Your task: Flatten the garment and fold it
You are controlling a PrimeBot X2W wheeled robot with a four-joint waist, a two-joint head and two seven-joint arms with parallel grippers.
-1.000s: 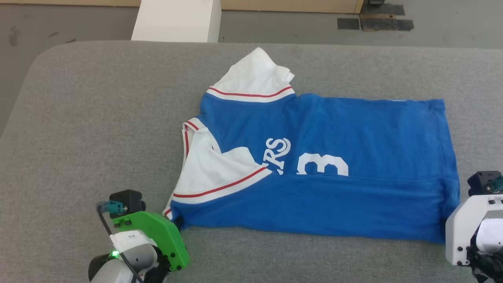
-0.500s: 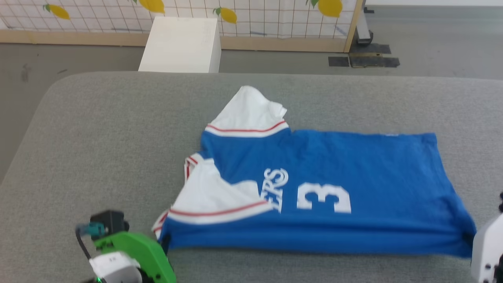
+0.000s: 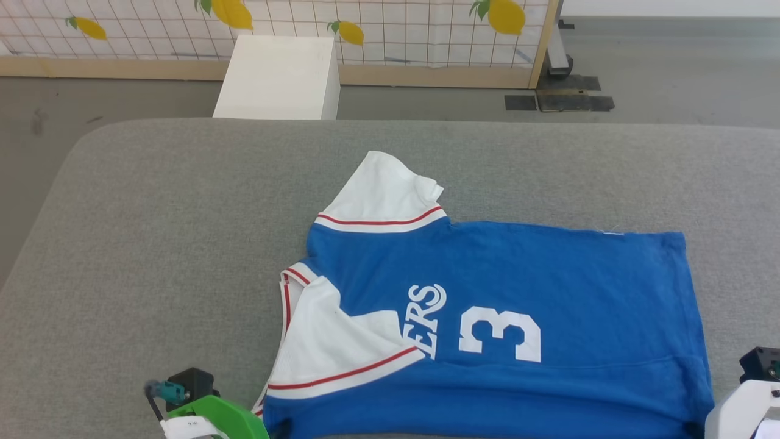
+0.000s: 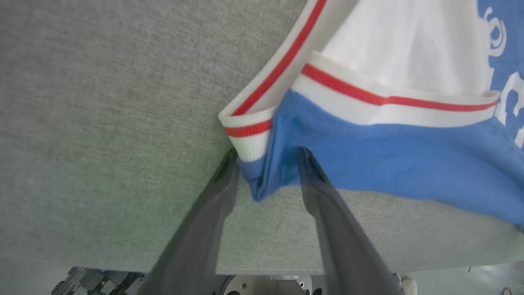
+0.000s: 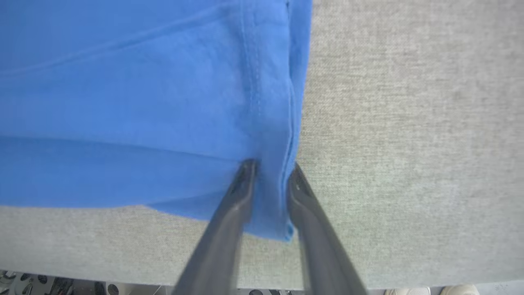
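Jersey T-shirt (image 3: 548,292) lies on grey padded table (image 3: 152,213), centre-right of head view, collar toward frame left, hem toward right. One white sleeve points up-frame, other folded over chest. Near edge doubled into band along frame bottom. My left gripper (image 4: 267,155) at lower left of head view, fingers spread wide astride sleeve-side corner. Right gripper (image 5: 272,164) at lower right, fingers narrowly parted astride hem corner. Versus a second ago: camera tilted up; whole "3" shows, earlier half hidden under fold.

Head overlooks garment (image 3: 548,274); wrists close, seemingly near corners.
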